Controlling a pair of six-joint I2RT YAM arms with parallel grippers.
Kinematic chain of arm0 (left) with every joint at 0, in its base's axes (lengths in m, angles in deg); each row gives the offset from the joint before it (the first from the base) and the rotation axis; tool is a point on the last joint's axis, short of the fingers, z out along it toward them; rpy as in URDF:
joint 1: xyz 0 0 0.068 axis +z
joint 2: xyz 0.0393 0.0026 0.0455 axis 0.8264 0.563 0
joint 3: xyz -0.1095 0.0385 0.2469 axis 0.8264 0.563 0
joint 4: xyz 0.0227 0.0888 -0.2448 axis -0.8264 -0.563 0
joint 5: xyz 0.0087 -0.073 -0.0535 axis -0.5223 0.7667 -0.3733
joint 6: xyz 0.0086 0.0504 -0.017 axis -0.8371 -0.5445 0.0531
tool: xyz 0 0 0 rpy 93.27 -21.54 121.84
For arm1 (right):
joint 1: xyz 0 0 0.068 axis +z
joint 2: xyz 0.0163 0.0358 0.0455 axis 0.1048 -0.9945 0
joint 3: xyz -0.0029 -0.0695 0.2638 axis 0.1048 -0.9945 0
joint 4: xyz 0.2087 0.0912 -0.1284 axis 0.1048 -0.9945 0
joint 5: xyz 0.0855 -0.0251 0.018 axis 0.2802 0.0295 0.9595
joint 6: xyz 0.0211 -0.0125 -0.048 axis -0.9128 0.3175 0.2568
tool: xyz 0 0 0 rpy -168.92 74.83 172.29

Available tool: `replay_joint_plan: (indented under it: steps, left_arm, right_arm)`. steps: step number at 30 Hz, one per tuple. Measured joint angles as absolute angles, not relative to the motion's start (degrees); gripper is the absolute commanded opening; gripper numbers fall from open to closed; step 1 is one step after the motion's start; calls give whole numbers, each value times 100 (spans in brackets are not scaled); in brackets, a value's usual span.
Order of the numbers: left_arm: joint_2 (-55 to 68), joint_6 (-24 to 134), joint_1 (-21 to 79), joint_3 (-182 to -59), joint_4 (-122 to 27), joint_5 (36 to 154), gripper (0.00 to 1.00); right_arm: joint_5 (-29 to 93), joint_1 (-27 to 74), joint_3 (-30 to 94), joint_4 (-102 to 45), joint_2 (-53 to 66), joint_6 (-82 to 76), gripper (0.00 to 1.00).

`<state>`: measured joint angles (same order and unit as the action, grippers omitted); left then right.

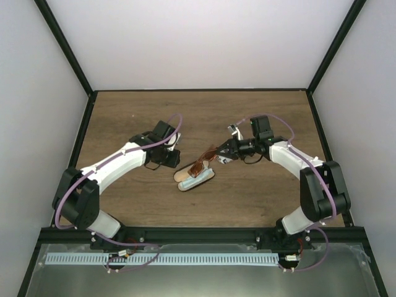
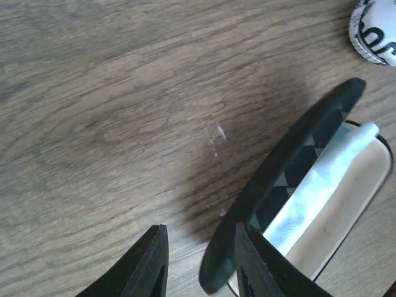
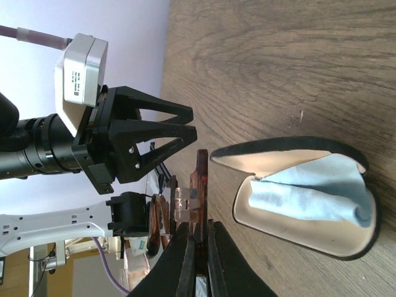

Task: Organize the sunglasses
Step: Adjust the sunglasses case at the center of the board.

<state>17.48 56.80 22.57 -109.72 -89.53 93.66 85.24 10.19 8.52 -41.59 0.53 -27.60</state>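
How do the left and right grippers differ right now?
The right gripper is shut on the sunglasses; the left gripper is open and empty. The right gripper points sideways across the table; the left gripper points down at it. Both are close to the open case.

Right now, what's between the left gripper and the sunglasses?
Nothing: in the top view only bare table shows between the left gripper and the sunglasses held by the right gripper; the open case lies just nearer the bases.
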Motion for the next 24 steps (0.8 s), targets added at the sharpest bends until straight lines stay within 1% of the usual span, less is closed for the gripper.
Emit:
replay_joint_plan:
  steps: [2, 4, 5, 6, 7, 10, 11, 13, 15, 19, 22, 24]
  left_arm:
    - [1743, 5726, 2257, -10968, -8950, 9233, 51]
    - [1708, 5842, 2257, -10924, -8926, 9060, 70]
    - [1676, 5853, 2257, -10887, -8922, 8977, 76]
    - [1621, 5967, 2259, -10817, -8887, 8874, 79]
    - [1555, 6063, 2259, -10730, -8859, 8798, 80]
    - [1298, 6393, 2257, -10411, -8721, 8603, 78]
    - [1188, 6563, 2257, -10279, -8660, 8531, 75]
    - [978, 6858, 2257, -10078, -8557, 8437, 65]
    - [714, 7140, 2257, -9888, -8469, 8417, 63]
    - [338, 7407, 2230, -9810, -8367, 8588, 53]
    - [194, 7636, 2219, -9788, -8325, 8577, 52]
    - [157, 7781, 2222, -9713, -8351, 8496, 53]
  right_arm:
    - [8518, 1019, 852, -4170, 10, -2762, 1]
    - [8494, 1019, 870, -4172, 7, -2782, 1]
    - [8465, 1019, 891, -4170, 7, -2801, 1]
    - [8426, 1019, 913, -4157, 7, -2836, 1]
    - [8387, 1019, 931, -4124, 10, -2893, 1]
    - [8205, 1026, 931, -3991, 10, -3155, 1]
    - [8122, 1039, 929, -3949, 10, -3241, 1]
    - [7908, 1124, 922, -3851, 10, -3479, 1]
    - [7659, 1244, 885, -3724, 10, -3781, 1]
    - [7193, 1406, 743, -3617, 86, -4288, 1]
    - [6883, 1461, 662, -3567, 174, -4703, 1]
    - [6625, 1533, 511, -3486, 254, -5042, 1]
